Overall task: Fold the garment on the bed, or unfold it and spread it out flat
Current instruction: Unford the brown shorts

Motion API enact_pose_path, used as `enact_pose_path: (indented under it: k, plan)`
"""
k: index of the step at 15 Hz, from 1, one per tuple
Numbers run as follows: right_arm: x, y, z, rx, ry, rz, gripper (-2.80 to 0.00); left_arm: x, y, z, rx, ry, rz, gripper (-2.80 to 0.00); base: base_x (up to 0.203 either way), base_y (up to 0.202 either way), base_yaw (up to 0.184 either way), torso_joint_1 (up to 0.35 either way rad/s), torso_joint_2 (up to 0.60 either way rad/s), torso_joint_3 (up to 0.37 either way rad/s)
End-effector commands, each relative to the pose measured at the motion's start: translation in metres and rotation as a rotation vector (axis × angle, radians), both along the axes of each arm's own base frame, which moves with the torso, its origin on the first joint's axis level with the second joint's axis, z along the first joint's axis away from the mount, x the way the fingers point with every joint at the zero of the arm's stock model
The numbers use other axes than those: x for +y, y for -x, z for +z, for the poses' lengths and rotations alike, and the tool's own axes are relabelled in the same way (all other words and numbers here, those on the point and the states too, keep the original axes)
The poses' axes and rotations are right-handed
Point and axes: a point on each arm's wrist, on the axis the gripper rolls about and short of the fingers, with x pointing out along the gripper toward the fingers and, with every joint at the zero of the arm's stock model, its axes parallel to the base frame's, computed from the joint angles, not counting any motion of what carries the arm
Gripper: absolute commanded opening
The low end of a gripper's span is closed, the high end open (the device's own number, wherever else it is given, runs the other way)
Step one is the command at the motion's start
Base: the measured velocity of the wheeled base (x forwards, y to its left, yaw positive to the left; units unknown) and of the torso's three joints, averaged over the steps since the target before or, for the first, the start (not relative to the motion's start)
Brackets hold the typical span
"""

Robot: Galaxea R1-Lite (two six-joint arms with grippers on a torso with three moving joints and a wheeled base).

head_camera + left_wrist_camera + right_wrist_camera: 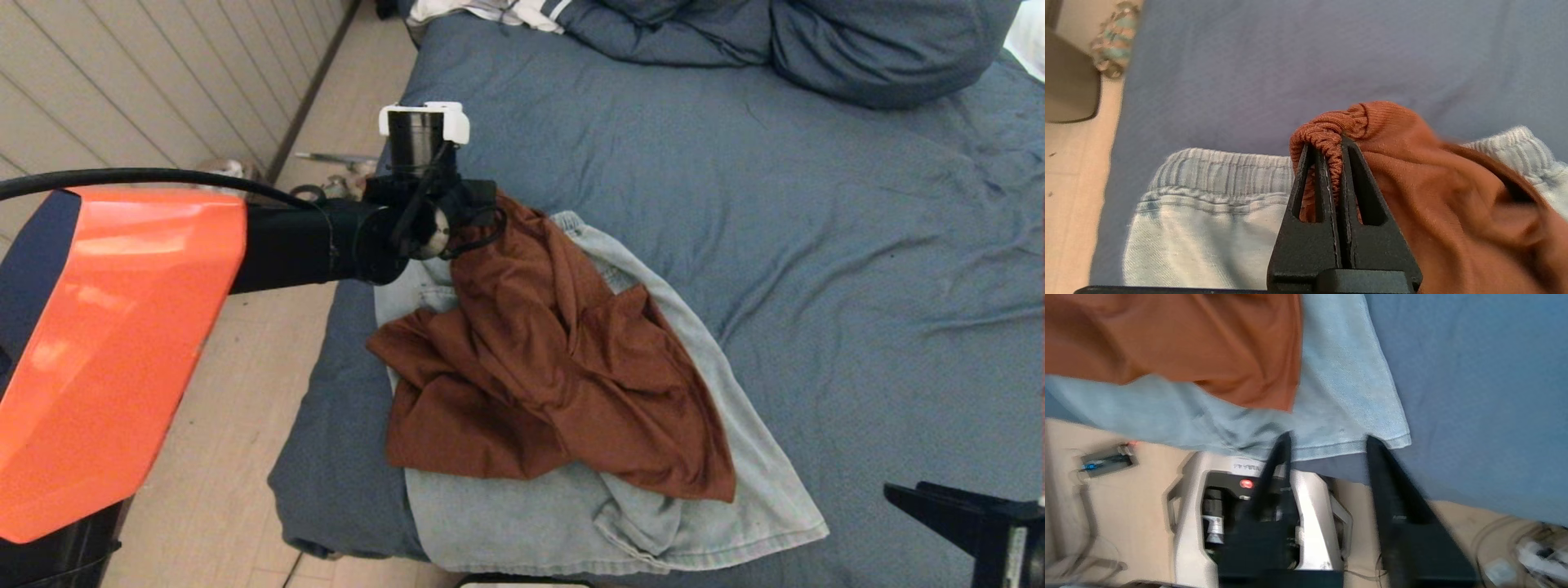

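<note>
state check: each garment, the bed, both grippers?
rust-brown garment: crumpled, lying on the denim shorts, gathered edge lifted.
light denim shorts: mostly flat on the bed, under the rust garment.
bed: blue cover wrinkled, bedding piled at the far end.
left gripper: shut on the rust garment's gathered edge.
right gripper: open, empty, near the shorts' hem corner.
</note>
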Motion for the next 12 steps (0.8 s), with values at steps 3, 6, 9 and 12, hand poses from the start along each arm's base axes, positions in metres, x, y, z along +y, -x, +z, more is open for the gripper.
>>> enact_pose_path:
  k: [3,6,9,12]
  plan:
    - [-0.004,-0.003,0.002,-0.019,0.007,-0.038,0.00,-0.005,0.003,-0.001,0.003,-0.001,-0.020,-2.80,0.000,0.000,0.000,0.000,0.00,0.000]
    - [-0.006,0.003,0.009,-0.061,-0.022,-0.022,0.00,-0.021,0.014,-0.001,0.002,0.001,-0.051,-2.80,0.000,0.000,0.000,0.000,0.00,0.000]
    - [-0.006,0.005,0.021,-0.095,-0.061,0.018,0.00,-0.028,0.021,-0.001,0.009,0.000,-0.058,-2.80,0.000,0.000,0.000,0.000,0.00,0.000]
    - [-0.004,0.004,0.027,-0.110,-0.068,0.028,0.00,-0.036,0.030,0.002,0.005,-0.001,-0.047,-2.80,0.000,0.000,0.000,0.000,0.00,0.000]
